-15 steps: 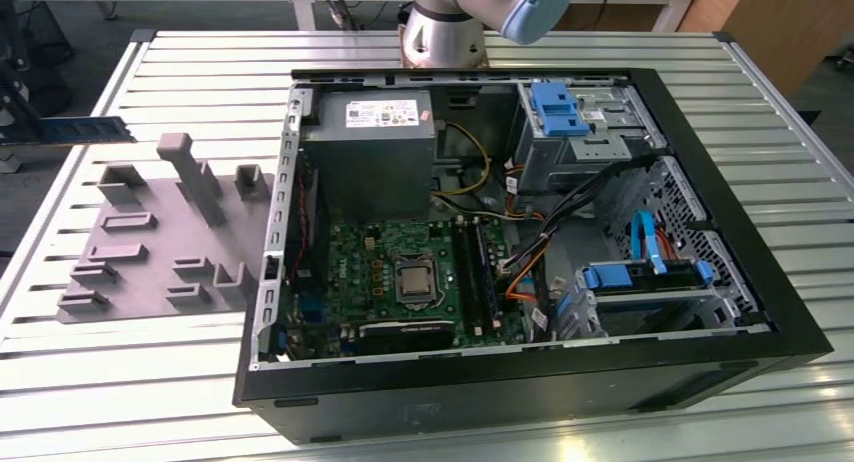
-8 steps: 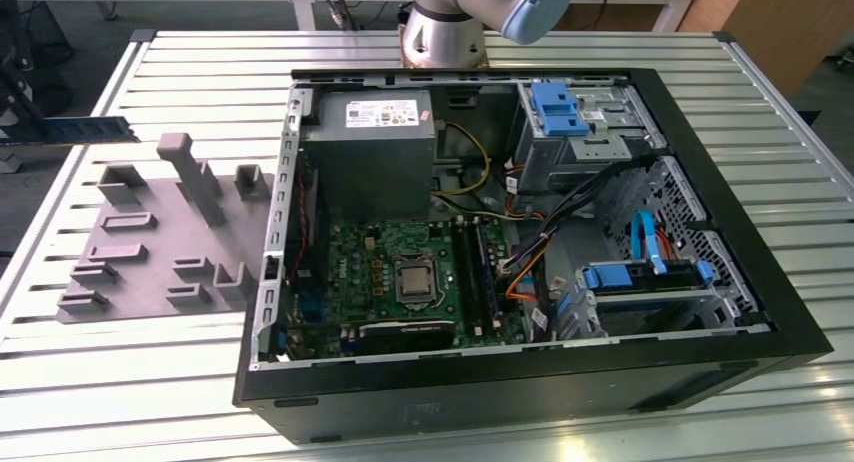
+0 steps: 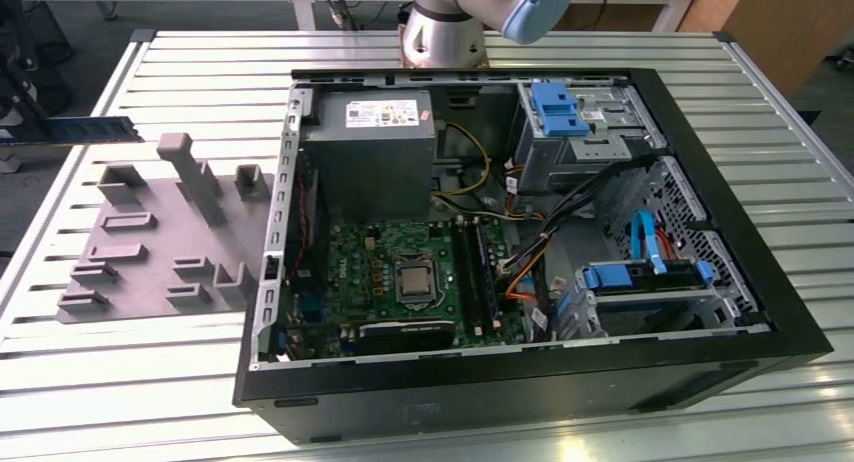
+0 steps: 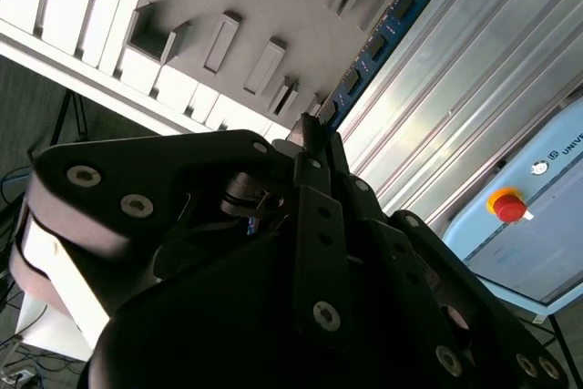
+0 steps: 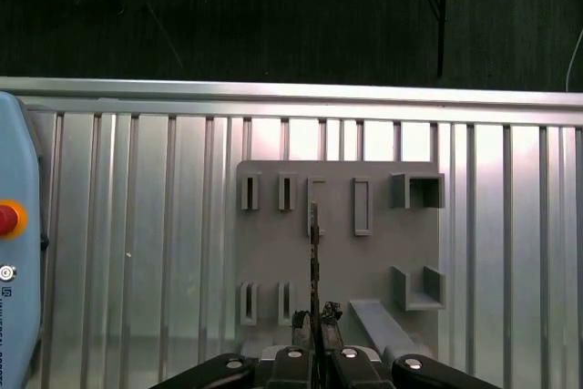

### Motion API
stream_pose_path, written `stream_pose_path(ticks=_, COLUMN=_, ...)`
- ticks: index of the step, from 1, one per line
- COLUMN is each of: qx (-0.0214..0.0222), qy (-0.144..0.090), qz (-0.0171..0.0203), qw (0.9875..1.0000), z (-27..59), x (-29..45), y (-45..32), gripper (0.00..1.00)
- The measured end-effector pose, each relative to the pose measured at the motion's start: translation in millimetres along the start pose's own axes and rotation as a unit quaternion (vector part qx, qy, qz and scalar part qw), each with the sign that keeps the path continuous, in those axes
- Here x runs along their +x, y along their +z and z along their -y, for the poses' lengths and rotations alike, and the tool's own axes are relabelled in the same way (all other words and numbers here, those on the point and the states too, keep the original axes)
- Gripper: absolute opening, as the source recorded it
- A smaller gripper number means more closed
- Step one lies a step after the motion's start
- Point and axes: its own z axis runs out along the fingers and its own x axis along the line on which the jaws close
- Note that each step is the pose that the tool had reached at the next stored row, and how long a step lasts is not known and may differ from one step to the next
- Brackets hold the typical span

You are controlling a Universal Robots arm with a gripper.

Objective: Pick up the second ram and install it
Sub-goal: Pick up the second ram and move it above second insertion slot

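The second ram [image 3: 88, 131] is a thin blue circuit-board stick held in the air above the table's edge at the exterior view's left, past the grey fixture plate [image 3: 147, 252]. In the second wrist view my gripper [image 4: 314, 134] is shut on one end of the second ram [image 4: 383, 38], which juts out beyond the fingertips with its black chips showing. In the first wrist view the second ram [image 5: 314, 257] appears edge-on, rising from my gripper [image 5: 315, 318] over the fixture plate [image 5: 373, 257] and its slotted blocks.
An open computer case [image 3: 747, 312] lies on the slatted metal table [image 3: 174, 372], with the green motherboard [image 3: 354, 272] and its dark memory slots [image 3: 474, 272] inside. The arm's base [image 3: 447, 27] stands behind the case. A light-blue pendant with a red button [image 4: 508, 207] lies on the table.
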Motion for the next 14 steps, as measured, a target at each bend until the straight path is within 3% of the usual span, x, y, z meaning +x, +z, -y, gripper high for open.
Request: stream_pose_path(ticks=14, qx=0.0000, qy=0.000, qz=0.0000, qw=1.0000, z=7.8, x=0.0, y=-0.3, gripper=0.14)
